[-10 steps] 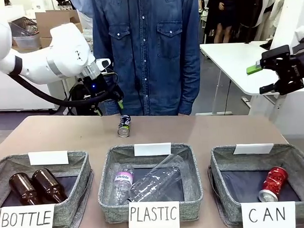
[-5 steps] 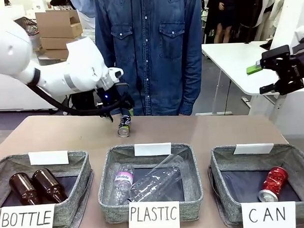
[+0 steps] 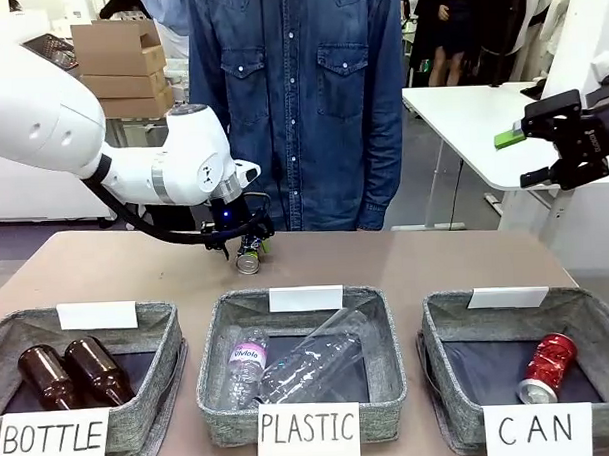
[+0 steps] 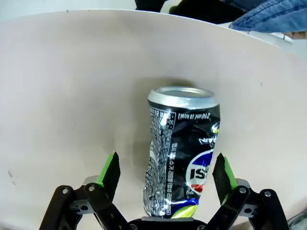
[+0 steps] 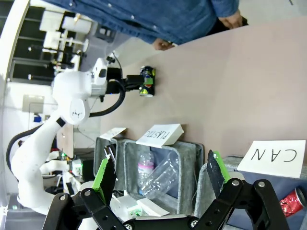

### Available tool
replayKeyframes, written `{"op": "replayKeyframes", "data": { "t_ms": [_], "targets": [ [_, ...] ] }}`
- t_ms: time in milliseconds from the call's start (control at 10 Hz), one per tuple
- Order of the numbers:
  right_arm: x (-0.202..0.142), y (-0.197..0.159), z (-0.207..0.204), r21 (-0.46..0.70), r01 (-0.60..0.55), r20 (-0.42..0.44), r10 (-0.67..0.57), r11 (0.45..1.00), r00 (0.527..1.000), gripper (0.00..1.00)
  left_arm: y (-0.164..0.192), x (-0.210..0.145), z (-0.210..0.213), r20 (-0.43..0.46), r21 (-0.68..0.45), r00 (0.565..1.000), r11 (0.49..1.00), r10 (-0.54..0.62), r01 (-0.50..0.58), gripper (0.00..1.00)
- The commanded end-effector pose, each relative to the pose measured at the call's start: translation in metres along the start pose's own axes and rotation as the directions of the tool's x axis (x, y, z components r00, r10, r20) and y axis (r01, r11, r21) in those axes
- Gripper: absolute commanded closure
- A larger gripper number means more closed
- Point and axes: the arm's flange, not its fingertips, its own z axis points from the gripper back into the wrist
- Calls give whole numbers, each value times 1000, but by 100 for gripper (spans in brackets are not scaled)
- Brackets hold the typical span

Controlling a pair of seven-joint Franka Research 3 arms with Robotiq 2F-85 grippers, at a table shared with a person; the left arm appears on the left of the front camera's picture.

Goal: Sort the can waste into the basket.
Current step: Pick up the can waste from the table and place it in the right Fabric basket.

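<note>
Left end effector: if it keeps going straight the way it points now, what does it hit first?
The black-blue can. It stands upright between the open fingers of the left end effector, not yet gripped. Behind it lies bare table.

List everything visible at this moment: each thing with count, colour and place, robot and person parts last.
black-blue can: one, dented, upright on the table's far side, between the left fingers
red can: one, lying in the CAN basket
clear plastic bottles: two, in the PLASTIC basket
brown glass bottles: two, in the BOTTLE basket
table: one, tan
cardboard boxes: stacked, far left
left gripper: open, straddling the black-blue can
right gripper: open, raised at right
person: denim shirt, standing at the far side
</note>
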Motion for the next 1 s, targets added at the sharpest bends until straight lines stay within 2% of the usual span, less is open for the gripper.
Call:
{"op": "replayKeyframes", "data": {
  "t_ms": [0, 100, 200, 300, 500, 600, 700, 900],
  "targets": [
    [3, -1, 2, 1, -24, -8, 24, 1000, 1000, 0, -8, 7, 3, 17, 38, 999, 999, 28, -28, 0],
    [3, -1, 2, 1, -24, -8, 24, 1000, 1000, 0, -8, 8, 1, 26, 43, 999, 999, 32, -33, 50],
    [3, -1, 2, 1, -24, -8, 24, 1000, 1000, 0, -7, 9, -1, 33, 50, 999, 998, 32, -34, 60],
    [3, -1, 2, 1, -24, -8, 24, 1000, 1000, 0, -8, 9, -1, 35, 52, 999, 998, 28, -30, 100],
    [3, -1, 2, 1, -24, -8, 24, 1000, 1000, 0, -8, 8, 0, 47, 67, 999, 997, 29, -32, 100],
    [3, -1, 2, 1, -24, -8, 24, 1000, 1000, 0, -8, 7, 0, 46, 66, 999, 997, 30, -33, 87],
    [3, -1, 2, 1, -24, -8, 24, 1000, 1000, 0, -8, 5, 0, 51, 65, 998, 997, 32, -36, 96],
    [3, -1, 2, 1, -24, -8, 24, 1000, 1000, 0, -5, 0, 13, 64, 45, 997, 998, 29, -32, 100]
  ]
}}
